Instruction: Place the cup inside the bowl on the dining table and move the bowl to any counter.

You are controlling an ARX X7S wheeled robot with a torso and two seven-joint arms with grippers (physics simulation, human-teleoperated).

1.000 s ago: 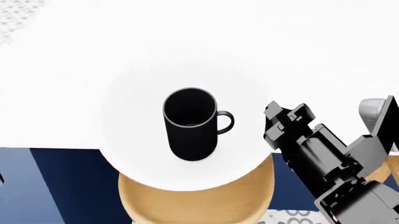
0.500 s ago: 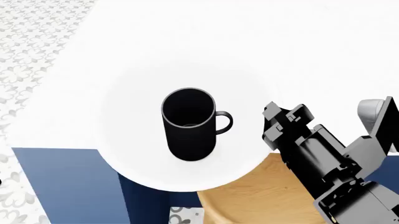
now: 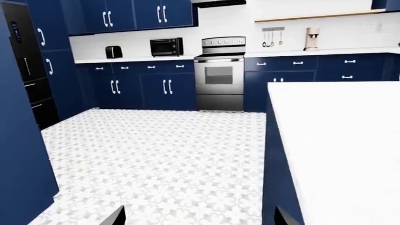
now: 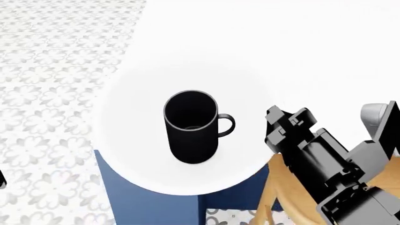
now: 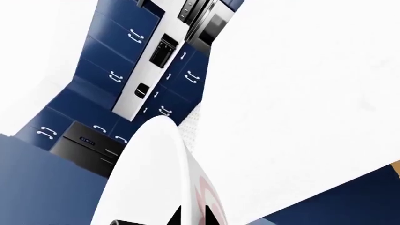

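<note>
The black cup (image 4: pixel 190 126) stands upright inside the white bowl (image 4: pixel 134 140), handle toward my right arm. My right gripper (image 4: pixel 270 127) is shut on the bowl's right rim. The bowl is held level and reaches past the corner of the dining table (image 4: pixel 281 42), over the navy base and the floor. In the right wrist view the bowl (image 5: pixel 153 168) shows rim-on, pinched by the right gripper (image 5: pixel 196 216), with the dining table (image 5: pixel 293 93) behind. My left gripper (image 3: pixel 198 219) is open over the floor, beside the dining table (image 3: pixel 344 140).
Patterned floor tiles (image 4: pixel 50 70) fill the left side. A wooden stool (image 4: pixel 281 197) stands under my right arm. A counter (image 3: pixel 134 59) runs along the far wall over navy cabinets, with a stove (image 3: pixel 220 70), a microwave (image 3: pixel 166 47) and a toaster (image 3: pixel 114 51).
The head view has swung: the table has slid right and floor tiles now fill the left. The bowl, cup and right gripper keep the same place in the view. The stool moved right.
</note>
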